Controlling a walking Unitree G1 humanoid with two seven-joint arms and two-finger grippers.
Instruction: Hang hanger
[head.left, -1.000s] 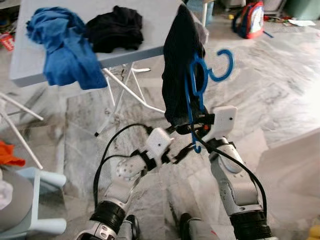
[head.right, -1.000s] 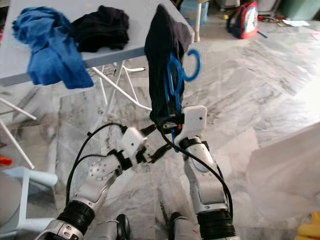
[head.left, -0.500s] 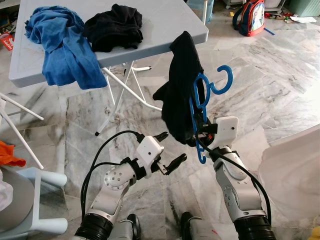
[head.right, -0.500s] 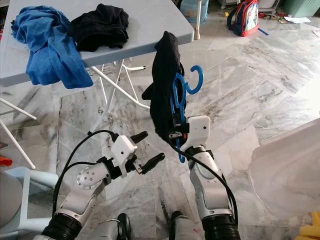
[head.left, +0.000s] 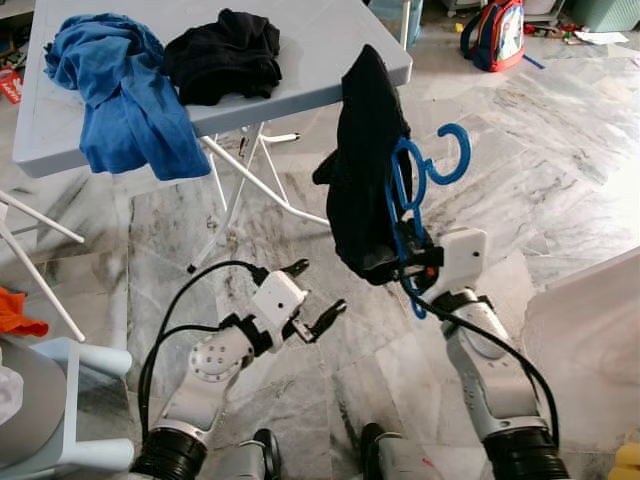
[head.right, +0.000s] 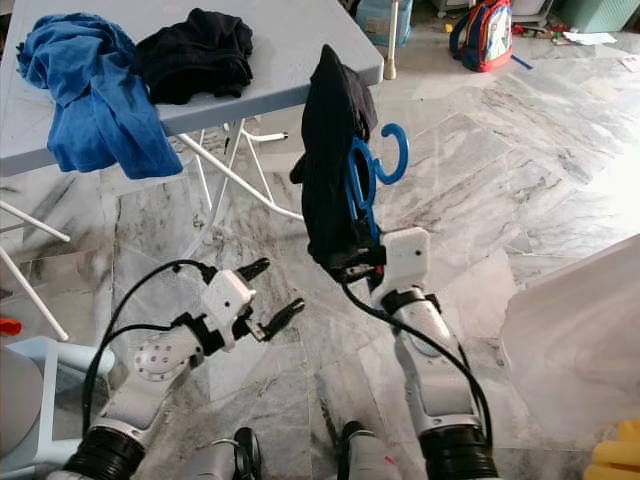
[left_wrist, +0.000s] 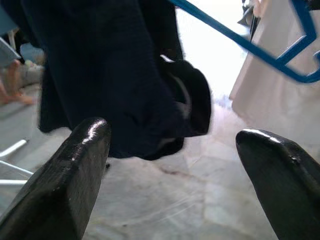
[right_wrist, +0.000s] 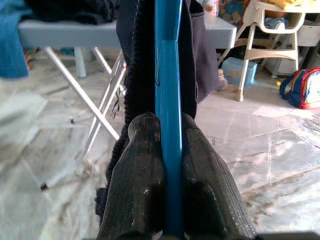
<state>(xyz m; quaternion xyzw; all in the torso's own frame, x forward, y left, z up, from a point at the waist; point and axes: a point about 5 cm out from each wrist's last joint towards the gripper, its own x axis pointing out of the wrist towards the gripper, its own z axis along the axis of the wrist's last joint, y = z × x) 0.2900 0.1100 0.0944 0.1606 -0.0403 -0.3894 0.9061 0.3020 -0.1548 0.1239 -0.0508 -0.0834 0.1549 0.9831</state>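
A blue plastic hanger (head.left: 412, 190) stands upright in front of me, its hook (head.left: 452, 150) pointing right. A black garment (head.left: 366, 170) is draped over its left side. My right gripper (head.left: 412, 262) is shut on the hanger's lower bar; in the right wrist view both fingers (right_wrist: 145, 180) clamp the blue bar (right_wrist: 168, 100). My left gripper (head.left: 312, 298) is open, low and to the left of the garment, holding nothing. Its fingertips (left_wrist: 80, 170) frame the hanging black cloth (left_wrist: 125, 85) in the left wrist view.
A grey folding table (head.left: 300, 40) stands behind, with a blue cloth (head.left: 125, 90) hanging over its edge and a black pile (head.left: 222, 55) on top. A backpack (head.left: 495, 35) sits on the marble floor at the far right. White fabric (head.left: 590, 330) lies at the right.
My left gripper has drawn back down-left from the garment. My right gripper has kept its hold and lowered the hanger a little.
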